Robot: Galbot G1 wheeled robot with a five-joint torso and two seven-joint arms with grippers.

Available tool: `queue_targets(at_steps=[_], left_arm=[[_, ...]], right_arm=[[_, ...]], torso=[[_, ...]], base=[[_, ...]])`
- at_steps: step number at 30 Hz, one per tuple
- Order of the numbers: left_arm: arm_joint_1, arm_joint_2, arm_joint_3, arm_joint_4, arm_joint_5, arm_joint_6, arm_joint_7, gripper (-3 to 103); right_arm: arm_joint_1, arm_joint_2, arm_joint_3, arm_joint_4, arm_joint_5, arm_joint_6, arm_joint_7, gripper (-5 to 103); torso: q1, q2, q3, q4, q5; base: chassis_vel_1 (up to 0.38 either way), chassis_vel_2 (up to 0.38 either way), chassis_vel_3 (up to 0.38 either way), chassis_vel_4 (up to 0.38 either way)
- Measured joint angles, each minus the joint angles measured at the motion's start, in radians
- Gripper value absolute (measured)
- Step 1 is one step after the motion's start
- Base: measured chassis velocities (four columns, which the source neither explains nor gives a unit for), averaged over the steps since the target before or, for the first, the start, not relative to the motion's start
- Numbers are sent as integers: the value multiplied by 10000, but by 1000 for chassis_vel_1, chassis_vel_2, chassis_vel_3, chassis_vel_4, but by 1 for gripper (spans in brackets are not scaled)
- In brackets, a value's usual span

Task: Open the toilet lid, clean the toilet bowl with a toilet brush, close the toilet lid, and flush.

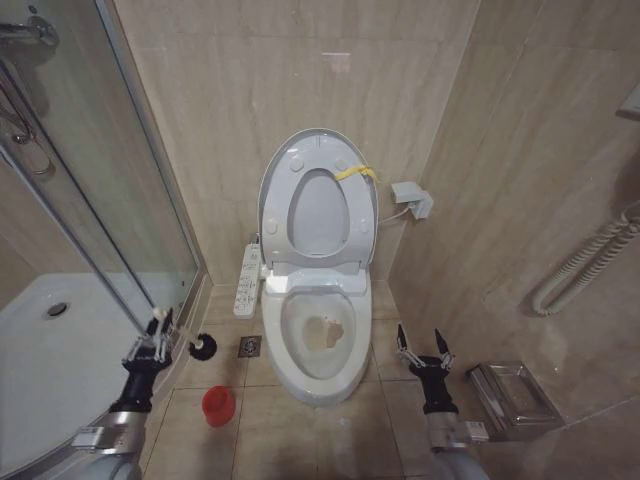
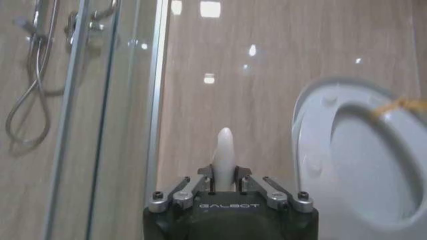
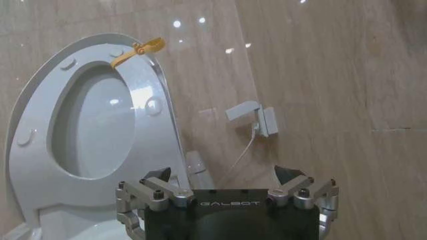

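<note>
The toilet brush is being held by its slim handle in the left gripper, fingers closed on it, black head hanging left of the toilet bowl. Light and stiff, it is best gripped mid-handle. The right gripper is waiting spread open. The toilet lid is standing raised.

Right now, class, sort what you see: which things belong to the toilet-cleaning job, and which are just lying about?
Job:
toilet lid, raised
toilet bowl, stained
toilet brush, held in the left hand
right hand, open beside the bowl

Lying about:
red holder on the floor
floor drain
glass shower door
</note>
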Motion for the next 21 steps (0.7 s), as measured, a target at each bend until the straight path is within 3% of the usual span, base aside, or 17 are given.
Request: queue_targets(at_steps=[8, 13, 15, 21], left_arm=[[979, 321, 262, -3147, -590, 2095, -1298, 20], [999, 532, 509, -4108, -1151, 2420, -1376, 20], [757, 780, 756, -4398, -1663, 2425, -1140, 20], [18, 1485, 1785, -3767, -2267, 1999, -583, 20]], right_arm=[[-55, -54, 148, -4, 74, 85, -33, 100], [-12, -68, 253, -86, 259, 170, -233, 100], [4, -65, 263, -87, 539, 172, -286, 100], [44, 46, 358, -253, 933, 237, -636, 100]], torso=[[0, 0, 0, 3, 2], [-1, 0, 0, 2, 3], [-1, 1, -1, 0, 2], [0, 0, 0, 0, 0]], base=[[0, 0, 0, 0], [0, 0, 0, 0], [0, 0, 0, 0], [0, 0, 0, 0]])
